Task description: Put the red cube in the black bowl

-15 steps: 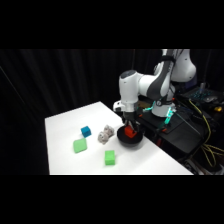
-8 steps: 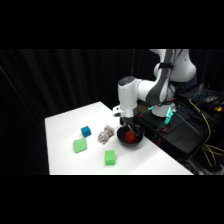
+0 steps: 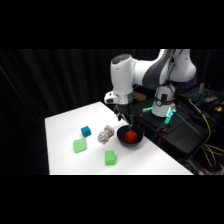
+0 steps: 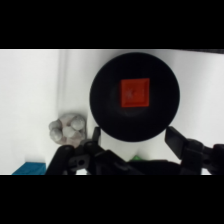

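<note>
The red cube (image 3: 131,136) (image 4: 135,93) lies flat in the middle of the black bowl (image 3: 129,142) (image 4: 107,115), touched by nothing. My gripper (image 3: 124,118) (image 4: 134,137) hangs above the bowl, clear of its rim. In the wrist view its two fingers stand wide apart on either side of the bowl's near edge, open and empty.
A blue cube (image 3: 86,131) (image 4: 30,169), a grey lumpy object (image 3: 104,135) (image 4: 66,128) and two green blocks (image 3: 79,146) (image 3: 110,158) lie on the white table (image 3: 65,125) left of the bowl. Black equipment with cables (image 3: 200,130) stands beyond the table's right edge.
The gripper has risen from the bowl and the arm has swung upward. The red cube stays in the bowl.
</note>
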You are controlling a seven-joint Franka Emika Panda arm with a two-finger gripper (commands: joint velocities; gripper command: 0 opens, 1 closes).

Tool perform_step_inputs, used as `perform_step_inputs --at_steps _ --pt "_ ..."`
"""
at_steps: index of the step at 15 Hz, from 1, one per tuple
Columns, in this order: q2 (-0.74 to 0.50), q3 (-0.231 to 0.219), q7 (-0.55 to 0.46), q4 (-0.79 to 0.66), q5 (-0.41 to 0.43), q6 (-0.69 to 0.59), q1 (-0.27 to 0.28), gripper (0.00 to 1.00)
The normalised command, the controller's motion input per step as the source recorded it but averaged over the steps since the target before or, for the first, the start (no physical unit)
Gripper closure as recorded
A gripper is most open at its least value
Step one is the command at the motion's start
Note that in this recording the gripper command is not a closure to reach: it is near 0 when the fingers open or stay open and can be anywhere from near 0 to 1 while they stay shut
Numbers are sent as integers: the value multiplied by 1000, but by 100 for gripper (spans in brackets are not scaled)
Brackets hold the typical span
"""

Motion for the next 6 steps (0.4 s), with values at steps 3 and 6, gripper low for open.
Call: perform_step_inputs --at_steps 3,6 --pt "-494 6 33 322 199 -668 -49 0" --pt "-384 -1 84 337 150 -509 -52 0"
